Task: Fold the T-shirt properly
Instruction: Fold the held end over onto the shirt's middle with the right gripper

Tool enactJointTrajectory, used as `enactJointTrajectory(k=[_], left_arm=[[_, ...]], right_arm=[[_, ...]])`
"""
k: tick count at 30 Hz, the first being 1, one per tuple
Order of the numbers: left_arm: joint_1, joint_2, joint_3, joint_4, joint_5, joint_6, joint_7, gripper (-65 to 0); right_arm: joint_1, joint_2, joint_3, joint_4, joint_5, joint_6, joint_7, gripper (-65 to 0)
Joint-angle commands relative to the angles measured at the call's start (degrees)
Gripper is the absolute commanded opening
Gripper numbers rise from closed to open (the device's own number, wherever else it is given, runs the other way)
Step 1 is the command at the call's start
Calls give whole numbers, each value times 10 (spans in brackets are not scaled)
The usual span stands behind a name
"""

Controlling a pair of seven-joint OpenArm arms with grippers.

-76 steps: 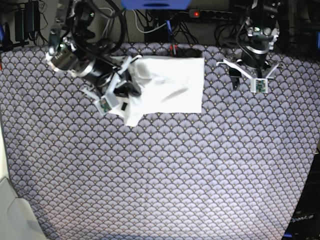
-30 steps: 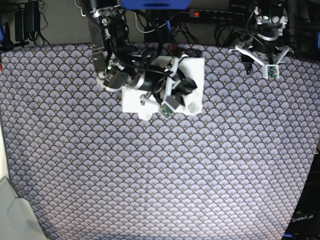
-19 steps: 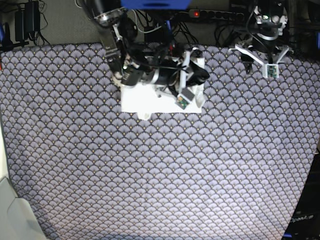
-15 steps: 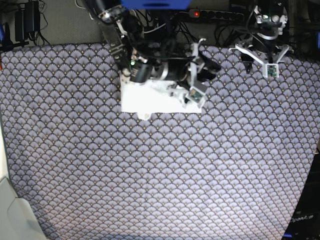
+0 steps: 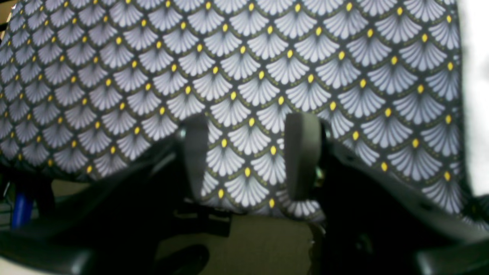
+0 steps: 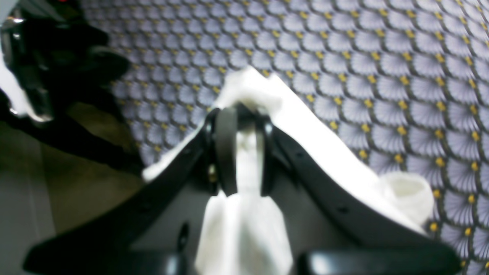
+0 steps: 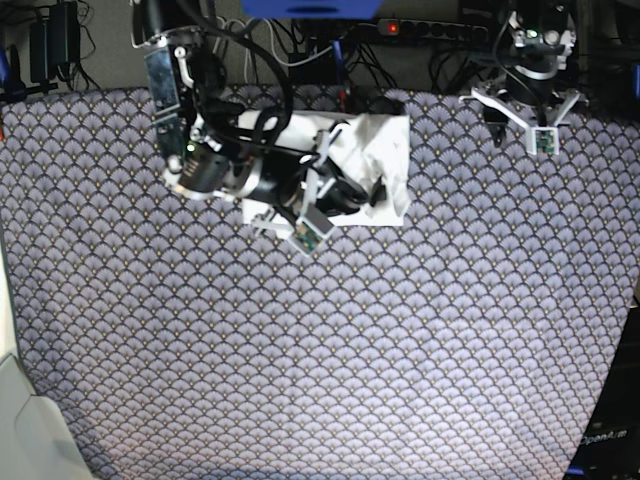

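Near the far edge of the table, a little left of centre in the base view, lies the T-shirt (image 7: 385,150), a soft white cotton bundle folded into a rough rectangle with its plain side up and rumpled, creased folds. It rests on a tablecloth (image 7: 330,360) of smooth fabric printed with grey-lilac fan-shaped scales on black, each tipped with a small yellow dot. The right gripper (image 6: 244,152), made of matte black plastic with two narrow flat fingers (image 6: 226,152), reaches across the shirt; its fingers sit close together, still closing above the white cloth with none of it between them yet. Another loose roll of the cloth bulges at the shirt's edge beside that arm. The left gripper (image 5: 248,156) hangs well apart from the shirt, over the table's far right corner, its grey padded fingers (image 5: 300,152) spread wide with nothing between them but the patterned cloth below.
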Motion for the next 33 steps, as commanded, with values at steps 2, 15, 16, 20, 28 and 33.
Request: enactJointTrajectory(k=[2,15,16,20,28,33], left_arm=[[2,-4,-3,11,2,1,-13,-338],[2,-5,-3,11,3,1,-13,-338],[2,-5,-3,11,3,1,-13,-338],[3,-5,-3,11,4,1,-13,-338],[29,-4,-2,16,4,1,-12,-338],[60,-4,2,24,4,1,-12,-338]], right_arm=[[6,8,0,9,13,3,15,-596],[-5,0,-24,-101,13,3,96,-596],[-4,-1,-35,-108,13,3,100,-596],[1,-16,-80,-142,13,3,118,-596],[49,-25,-129,-211,13,3,153,-596],[92,-22,-131,-216,13,3,153,-595]])
